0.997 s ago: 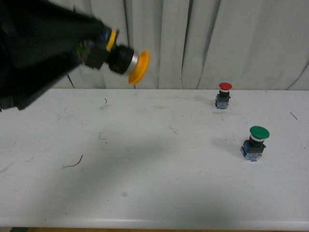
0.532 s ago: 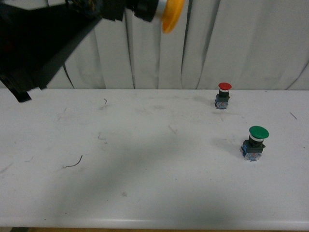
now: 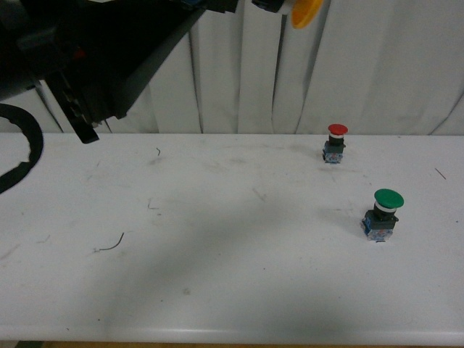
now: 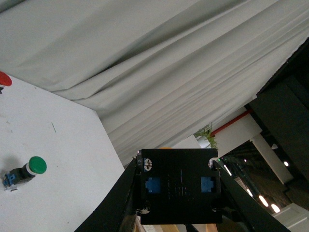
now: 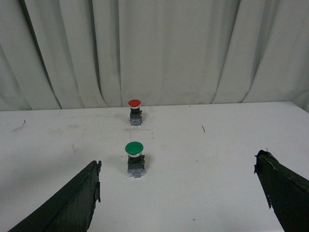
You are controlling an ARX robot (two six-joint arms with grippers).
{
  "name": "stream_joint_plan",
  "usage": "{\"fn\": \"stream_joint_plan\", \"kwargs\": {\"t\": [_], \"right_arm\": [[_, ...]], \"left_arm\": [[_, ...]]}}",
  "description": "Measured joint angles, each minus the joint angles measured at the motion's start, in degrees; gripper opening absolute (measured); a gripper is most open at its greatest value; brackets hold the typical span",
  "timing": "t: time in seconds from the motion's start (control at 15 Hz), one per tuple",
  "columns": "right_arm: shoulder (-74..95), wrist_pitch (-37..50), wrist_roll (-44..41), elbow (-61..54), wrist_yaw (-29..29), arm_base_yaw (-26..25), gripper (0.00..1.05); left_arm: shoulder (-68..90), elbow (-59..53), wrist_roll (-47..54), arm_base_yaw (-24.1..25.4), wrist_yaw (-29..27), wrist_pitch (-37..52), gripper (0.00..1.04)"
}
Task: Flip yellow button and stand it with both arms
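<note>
Above the white bench (image 3: 217, 290), the left end effector (image 4: 179, 191) grips the yellow button (image 3: 306, 11) by its block, cap sideways, high at the front view's top edge, while the right end effector (image 5: 177, 164) hangs open and empty over the bench. With so high a hold, a mistimed handover would likely drop the yellow button, which could roll or knock the green button (image 3: 388, 199).

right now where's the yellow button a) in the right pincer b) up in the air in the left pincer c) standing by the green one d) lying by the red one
b: the yellow button sits clamped in the left pincer high above the table, where only the red button and green button stand.
</note>
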Motion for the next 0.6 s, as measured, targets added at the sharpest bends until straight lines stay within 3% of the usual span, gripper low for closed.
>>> {"fn": "stream_joint_plan", "kwargs": {"t": [0.27, 0.4, 0.6], "right_arm": [[0.02, 0.31, 0.28, 0.0, -0.46, -0.09, 0.98], [9.14, 17.27, 5.73, 0.0, -11.34, -1.51, 0.98], [37.68, 46.42, 9.27, 4.92, -11.61, 3.34, 0.98]], "left_arm": [[1.18, 0.81, 1.03, -2.84, -1.77, -1.7, 0.36], [1.33, 0.9, 1.25, -3.08, -2.1, -2.32, 0.36], [2.21, 1.66, 1.31, -2.38, -2.03, -2.56, 0.36]]}}
